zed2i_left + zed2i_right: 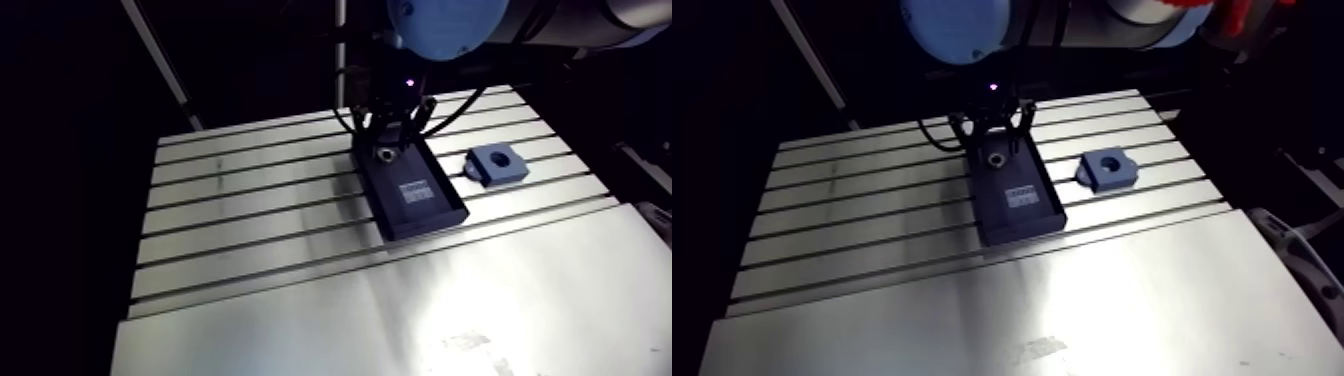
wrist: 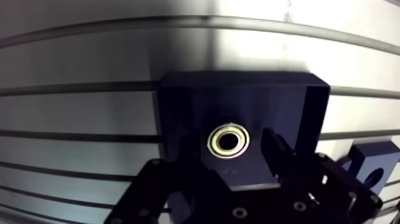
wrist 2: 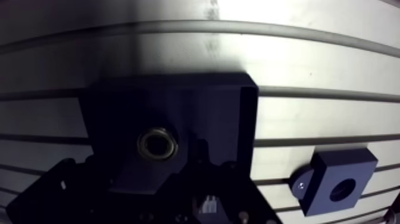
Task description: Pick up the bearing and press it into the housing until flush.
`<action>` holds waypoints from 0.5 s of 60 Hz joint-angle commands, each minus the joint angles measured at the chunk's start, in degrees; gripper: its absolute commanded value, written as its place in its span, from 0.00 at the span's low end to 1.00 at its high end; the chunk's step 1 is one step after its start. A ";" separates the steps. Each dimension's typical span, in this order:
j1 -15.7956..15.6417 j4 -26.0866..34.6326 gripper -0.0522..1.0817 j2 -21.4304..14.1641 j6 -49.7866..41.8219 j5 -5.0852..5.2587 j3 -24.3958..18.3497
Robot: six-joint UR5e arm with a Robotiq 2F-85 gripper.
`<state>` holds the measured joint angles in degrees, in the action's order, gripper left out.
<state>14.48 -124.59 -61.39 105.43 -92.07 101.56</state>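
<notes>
The gripper (image 2: 231, 157) is seen low over a black tray (image 1: 441, 214) that lies across the slots of the table (image 1: 250, 200). In the wrist view its fingers (image 2: 278, 156) are spread wide, and nothing is gripped. The bearing (image 2: 228, 140) lies flat on the tray floor between them, with a dark gap visible on the side of the clearer finger; contact on the other side cannot be judged, as that finger merges with the tray. The bearing is placed toward one end of the tray, near the end wall, and raised side walls are seen flanking both fingers, so little room is left beside them. The blue housing (image 3: 342, 182) is set on the table just beside the tray, clear of its wall, with its bore (image 3: 341, 189) facing up. On the tray's other side, bare slotted surface is left open to the table edge. A smooth plate (image 1: 480, 310) is seen beyond the last slot.
</notes>
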 commanded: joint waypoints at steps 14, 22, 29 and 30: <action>0.02 0.00 0.42 0.01 0.00 -0.09 0.00; 0.02 0.00 0.44 0.01 0.00 -0.09 0.00; 0.02 0.00 0.44 0.01 0.00 -0.09 0.00; 0.02 0.00 0.44 0.01 0.00 -0.09 0.00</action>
<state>14.50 -124.59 -61.39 105.43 -92.15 101.56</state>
